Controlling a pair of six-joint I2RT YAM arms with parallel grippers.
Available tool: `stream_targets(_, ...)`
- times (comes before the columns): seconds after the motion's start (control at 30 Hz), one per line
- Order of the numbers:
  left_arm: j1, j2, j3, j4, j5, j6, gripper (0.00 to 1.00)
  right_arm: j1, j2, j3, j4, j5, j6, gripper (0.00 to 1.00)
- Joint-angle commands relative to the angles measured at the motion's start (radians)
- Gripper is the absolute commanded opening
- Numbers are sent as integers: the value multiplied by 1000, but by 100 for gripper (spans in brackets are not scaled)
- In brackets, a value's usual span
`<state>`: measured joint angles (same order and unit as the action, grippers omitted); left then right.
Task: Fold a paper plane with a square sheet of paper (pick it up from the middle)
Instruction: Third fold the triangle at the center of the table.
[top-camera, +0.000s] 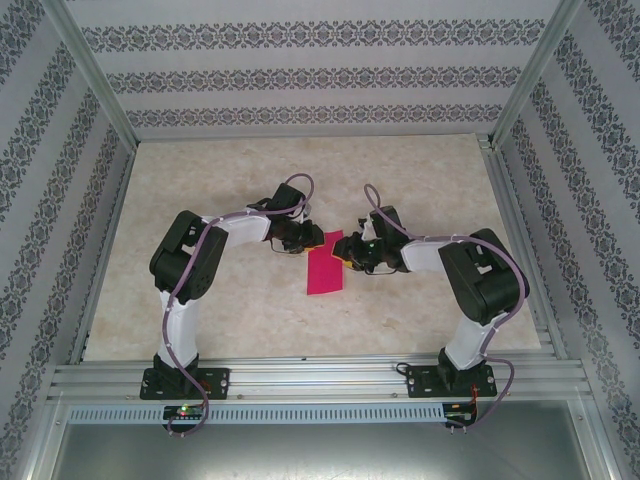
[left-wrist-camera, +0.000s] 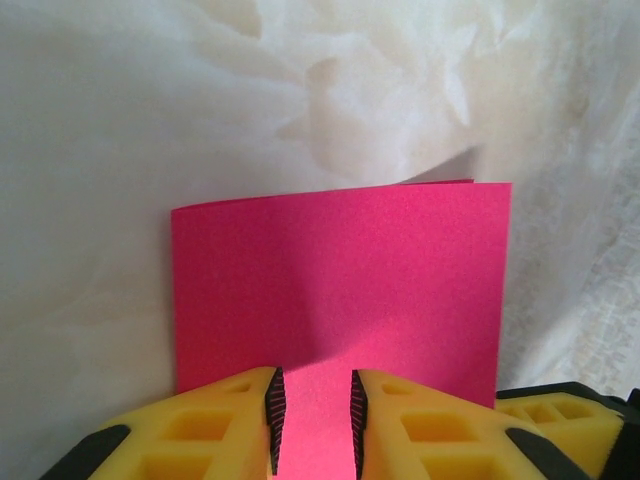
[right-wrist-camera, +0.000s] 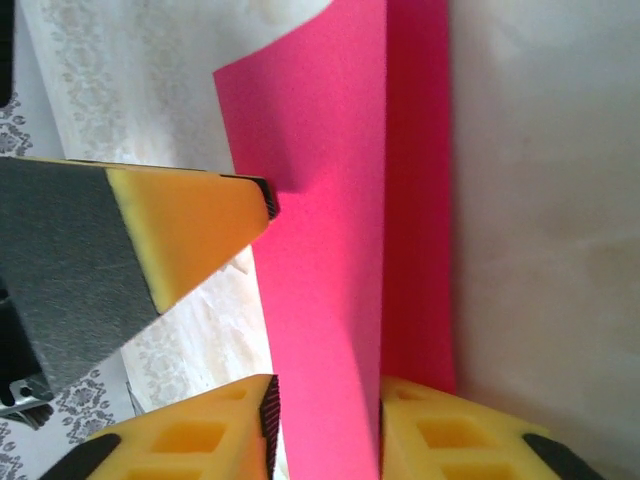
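Paper (top-camera: 324, 265) lay near the middle of the table (top-camera: 230, 170), folded over into a narrow strip running roughly from 12 to 6 o'clock. My left gripper (top-camera: 303, 240) sat at its 10 o'clock corner and my right gripper (top-camera: 350, 258) at its 3 o'clock edge, the two close together across the strip.

Through my left wrist camera the far edge at 12 o'clock was straight and sharp, and the layers parted slightly at the 1 o'clock corner. The side edges at 9 and 3 o'clock ran clean and square. My left jaws stood partly apart over the paper, with pink showing in the gap between them.

Through my right wrist camera the upper layer rose off the lower one as a curved flap. Its free edge leaned toward 11 o'clock, where one left finger (right-wrist-camera: 200, 225) touched it. My right jaws were partly apart with the flap passing between them. I could not tell whether either pad pressed it.

Bare table stretched wide at 12 o'clock toward the walls (top-camera: 300, 75). A shorter bare band lay at 6 o'clock before the rail (top-camera: 320, 375). Open surface also lay beyond both arms at 9 and 3 o'clock.
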<state>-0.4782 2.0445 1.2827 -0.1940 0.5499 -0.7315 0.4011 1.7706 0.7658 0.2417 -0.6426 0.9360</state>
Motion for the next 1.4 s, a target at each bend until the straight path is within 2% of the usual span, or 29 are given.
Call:
stream_targets(0.0,-5,-43,-21,-44,2,52,31,-15,27,28,-46,-19,-44,23)
stream_targets(0.1,-7,-102,-43,-29,11,90,36,-20,43,15,-30,-24,-35,14)
stream_targets(0.27,-34,-246,-101,-56,-5,206,48,-20,43,12,-33,-20,-28,7)
stream_targets(0.37,-126,-325,-114,-152,-115,331,53,-23,38,18,-54,-20,-25,5)
stream_targets(0.47,-270,-361,-127,-220,-284,433,55,-23,41,27,-70,-26,-17,4)
stream_targets(0.63,-483,-315,-127,-264,-558,547,56,-25,41,40,-101,-32,-15,5)
stream_targets(0.73,-555,-275,-120,-257,-663,569,58,-26,43,44,-113,-34,-20,5)
stream_targets(0.97,-581,-218,-113,-234,-691,593,62,-27,50,46,-104,-39,-12,6)
stream_targets(1.13,-591,-172,-96,-235,-801,588,60,-28,49,44,-106,-38,-9,7)
stream_targets(1.23,-592,-173,-103,-208,-812,580,56,-28,47,39,-110,-37,-14,7)
stream_targets(1.37,-593,-189,-105,-188,-811,571,42,-28,52,37,-113,-35,-16,8)
